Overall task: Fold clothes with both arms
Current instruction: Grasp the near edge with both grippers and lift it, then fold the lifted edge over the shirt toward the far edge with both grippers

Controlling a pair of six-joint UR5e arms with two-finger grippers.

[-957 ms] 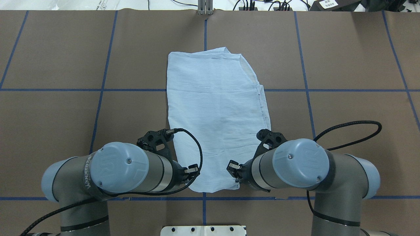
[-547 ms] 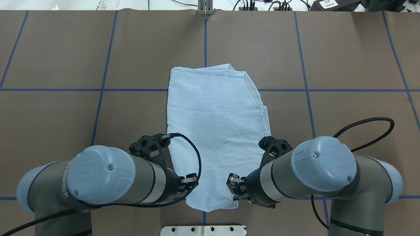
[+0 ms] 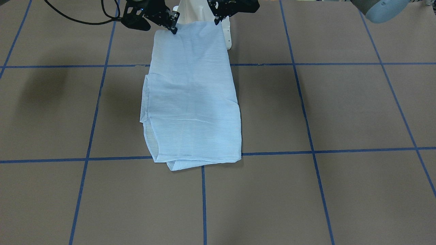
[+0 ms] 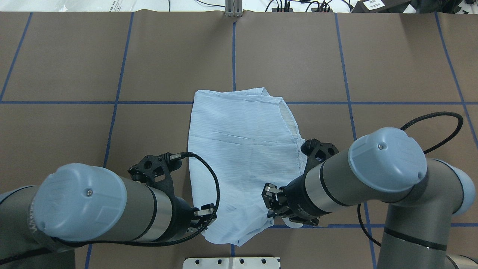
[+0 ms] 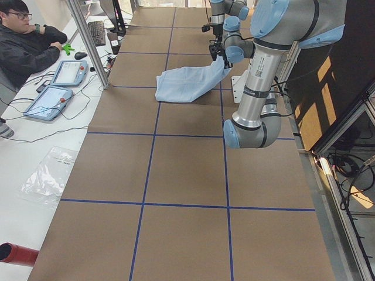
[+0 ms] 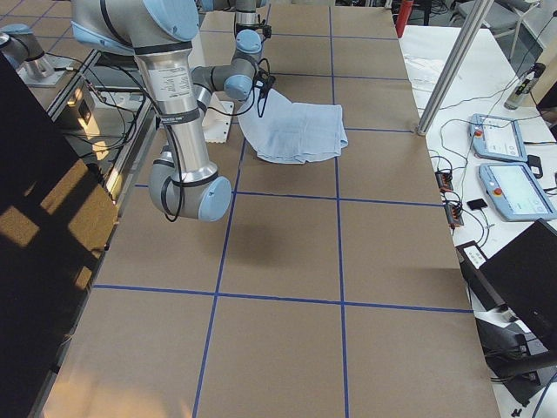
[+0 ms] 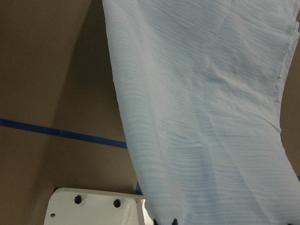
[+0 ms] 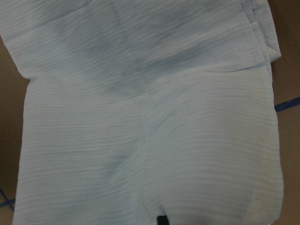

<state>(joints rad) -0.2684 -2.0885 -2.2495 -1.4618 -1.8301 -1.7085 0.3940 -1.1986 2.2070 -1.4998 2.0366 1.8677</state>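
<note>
The light blue striped shirt (image 4: 242,149) is folded into a long strip in the middle of the brown table. Its far part lies flat. Its near edge is lifted off the table at both corners. My left gripper (image 4: 205,216) is shut on the near left corner. My right gripper (image 4: 269,203) is shut on the near right corner. In the front-facing view the shirt (image 3: 194,102) hangs from the right gripper (image 3: 173,25) and the left gripper (image 3: 216,18) at the top. Cloth fills the left wrist view (image 7: 201,117) and the right wrist view (image 8: 150,117). Collar, buttons and tag are hidden.
The white base plate (image 4: 231,262) sits just below the held edge and also shows in the left wrist view (image 7: 93,206). Blue tape lines (image 4: 56,102) grid the table. An operator (image 5: 26,44) sits by tablets (image 5: 50,102) beyond the far edge.
Both arms have drawn back toward the robot's base with the shirt's near edge held. The whole shirt has slid toward the robot, and its far edge is now near the middle tape line.
</note>
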